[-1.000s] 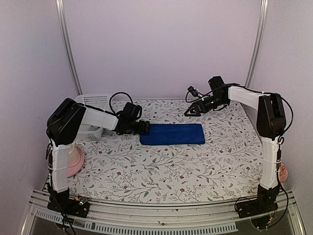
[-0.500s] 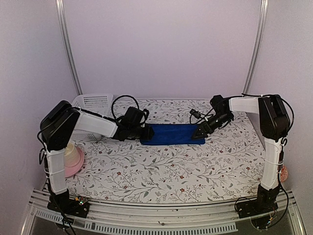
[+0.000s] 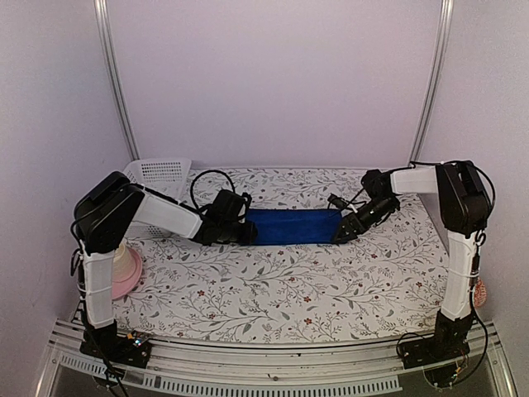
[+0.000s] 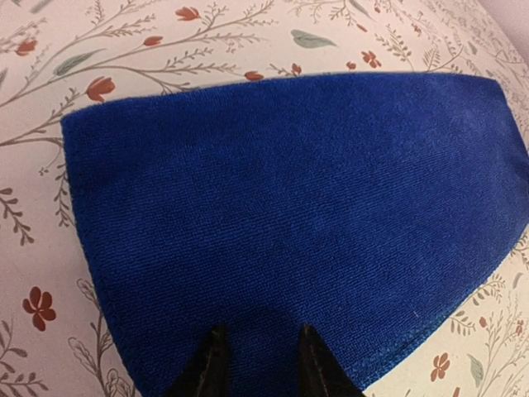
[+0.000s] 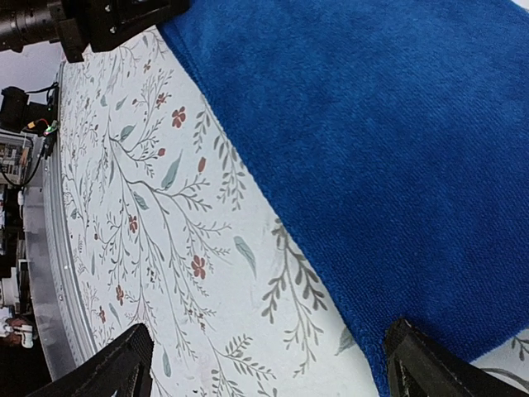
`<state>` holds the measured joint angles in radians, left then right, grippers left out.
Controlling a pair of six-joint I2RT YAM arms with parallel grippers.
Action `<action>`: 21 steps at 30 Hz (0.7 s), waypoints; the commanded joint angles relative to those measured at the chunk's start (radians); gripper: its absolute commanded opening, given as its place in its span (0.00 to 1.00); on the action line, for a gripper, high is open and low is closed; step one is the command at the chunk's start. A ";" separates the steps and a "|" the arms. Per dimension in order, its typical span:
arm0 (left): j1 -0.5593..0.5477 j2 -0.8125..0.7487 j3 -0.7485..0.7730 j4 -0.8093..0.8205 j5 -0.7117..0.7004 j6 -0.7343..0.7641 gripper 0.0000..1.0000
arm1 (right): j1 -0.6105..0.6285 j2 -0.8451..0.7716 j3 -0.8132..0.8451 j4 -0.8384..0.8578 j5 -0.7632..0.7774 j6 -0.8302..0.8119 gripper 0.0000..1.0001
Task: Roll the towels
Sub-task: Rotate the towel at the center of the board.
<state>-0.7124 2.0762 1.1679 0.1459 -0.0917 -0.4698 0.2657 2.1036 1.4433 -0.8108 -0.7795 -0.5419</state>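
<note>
Jaws of the left gripper [image 4: 258,364] stand narrowed, the two dark fingertips [image 4: 212,364] close together at the left end of the blue towel [image 4: 289,207]. Blue cloth shows in the slim gap between them, but whether any of it is pinched cannot be told. Jaws of the right gripper [image 5: 273,364] are spread wide: one finger sits over the near edge of the towel's right end, the other is over bare tabletop.

The table [image 3: 273,289] is covered with a pale cloth printed with leafy sprigs and small red flowers. On it the blue towel [image 3: 293,225] lies flat and unrolled, its long side running left to right, roughly midway between the left and right edges and nearer the far edge than the near one. It spans the gap between the two grippers, the left gripper [image 3: 246,231] at one short end and the right gripper [image 3: 340,233] at the other, both arms reaching low and inward.

A white perforated basket [image 3: 157,172] sits at the far left corner, partly behind the left arm. A pink rounded object [image 3: 128,269] rests by the left edge, half hidden by that arm's upright link.
</note>
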 commanded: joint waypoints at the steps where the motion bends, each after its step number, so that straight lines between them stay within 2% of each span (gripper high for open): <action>1: 0.002 0.042 -0.025 -0.007 -0.010 -0.016 0.30 | -0.049 0.054 0.002 0.008 0.009 0.025 0.99; 7: 0.003 0.045 -0.019 -0.010 -0.008 -0.017 0.30 | -0.054 0.091 0.037 -0.117 -0.068 -0.040 0.99; 12: 0.002 0.034 -0.017 -0.015 -0.003 -0.012 0.35 | -0.053 0.021 0.069 -0.187 -0.101 -0.129 0.99; 21: 0.060 0.022 -0.048 -0.024 -0.039 0.000 0.39 | -0.053 -0.162 0.037 -0.002 0.034 -0.066 0.99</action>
<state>-0.7044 2.0800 1.1572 0.1791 -0.0933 -0.4797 0.2150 2.0335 1.4937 -0.9104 -0.8078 -0.6323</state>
